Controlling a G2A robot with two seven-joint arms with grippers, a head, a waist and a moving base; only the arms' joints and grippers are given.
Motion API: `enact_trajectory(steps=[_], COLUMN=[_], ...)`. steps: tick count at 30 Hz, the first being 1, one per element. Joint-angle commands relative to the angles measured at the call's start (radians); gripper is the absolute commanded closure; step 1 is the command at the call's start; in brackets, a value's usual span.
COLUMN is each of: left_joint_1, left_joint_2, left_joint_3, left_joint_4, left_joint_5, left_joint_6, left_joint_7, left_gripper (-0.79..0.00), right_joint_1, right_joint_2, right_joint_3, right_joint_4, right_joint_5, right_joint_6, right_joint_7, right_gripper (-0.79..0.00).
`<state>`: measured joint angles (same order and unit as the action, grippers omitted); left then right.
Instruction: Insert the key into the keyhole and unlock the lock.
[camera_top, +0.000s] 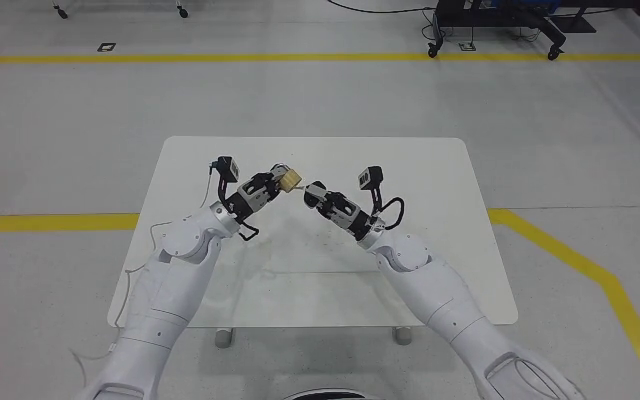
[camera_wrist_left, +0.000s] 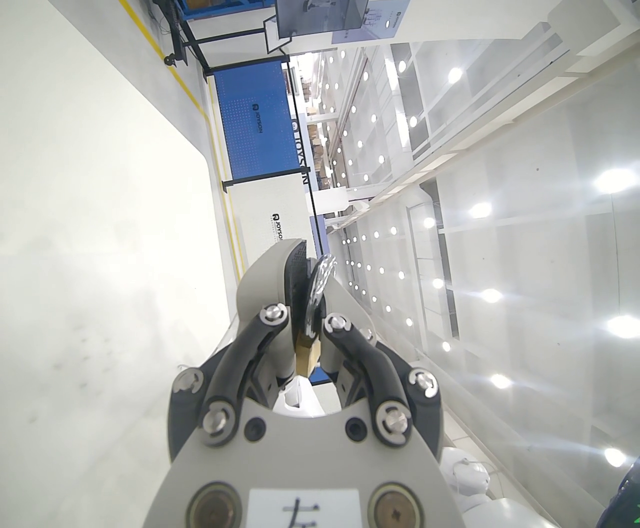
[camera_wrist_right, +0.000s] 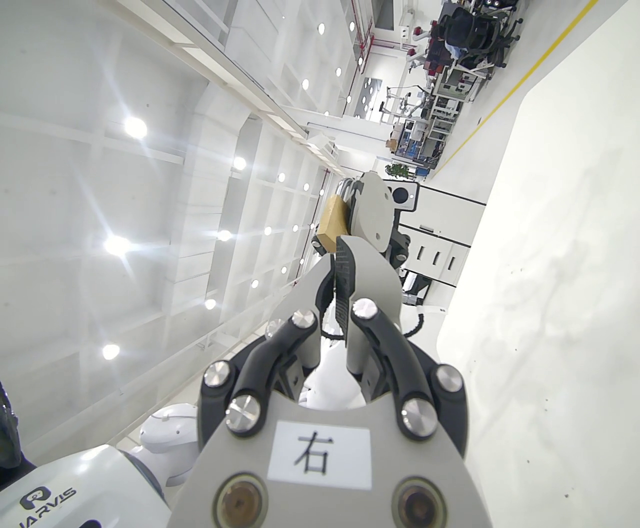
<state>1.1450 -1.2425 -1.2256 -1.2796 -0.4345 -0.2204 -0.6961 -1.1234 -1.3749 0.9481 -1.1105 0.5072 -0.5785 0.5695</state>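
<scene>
White table (camera_top: 440, 180) on a pale grey floor, yellow floor lines (camera_top: 300, 58), ceiling lights (camera_wrist_left: 480, 210) overhead. Both arms are up over the table's middle. Left gripper (camera_wrist_left: 311, 280) is clamped on the brass lock (camera_wrist_left: 306, 356), held clear of the surface. Right gripper (camera_wrist_right: 341, 262) is just beside the lock, fingers pinched together. A thin key sits between them, the pads hide part of it. Keyhole unreadable. Count: 1 lock, 1 key, 2 grippers, 1 table.
</scene>
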Motion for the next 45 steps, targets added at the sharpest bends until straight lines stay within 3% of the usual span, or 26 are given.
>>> enact_trajectory(steps=[1,28,32,35,42,45], left_joint_1=[0.0,-0.002,-0.002,0.0,0.007,-0.015], left_joint_2=[0.0,-0.001,-0.001,0.003,0.01,0.001], left_joint_3=[0.0,0.001,-0.007,-0.03,-0.051,-0.041], left_joint_4=[0.0,-0.006,0.003,0.014,0.04,0.108], left_joint_5=[-0.001,0.009,-0.023,-0.049,-0.155,-0.404], left_joint_6=[0.001,0.008,0.017,0.004,-0.033,0.097], left_joint_7=[0.0,0.005,-0.004,-0.037,-0.235,-0.429], left_gripper=[0.0,0.0,0.0,0.0,0.0,0.0], right_joint_1=[0.0,0.0,-0.012,-0.011,-0.004,0.007], right_joint_2=[-0.001,-0.024,-0.024,-0.02,-0.021,-0.025], right_joint_3=[0.002,-0.006,0.012,0.054,0.073,0.068], right_joint_4=[0.001,0.011,0.003,0.028,0.046,0.059], right_joint_5=[0.001,-0.018,0.025,0.062,0.136,0.15], right_joint_6=[0.0,0.01,-0.055,-0.115,-0.105,-0.093], right_joint_7=[0.002,0.008,0.032,0.029,0.098,0.12], right_gripper=[0.0,0.0,0.0,0.0,0.0,0.0])
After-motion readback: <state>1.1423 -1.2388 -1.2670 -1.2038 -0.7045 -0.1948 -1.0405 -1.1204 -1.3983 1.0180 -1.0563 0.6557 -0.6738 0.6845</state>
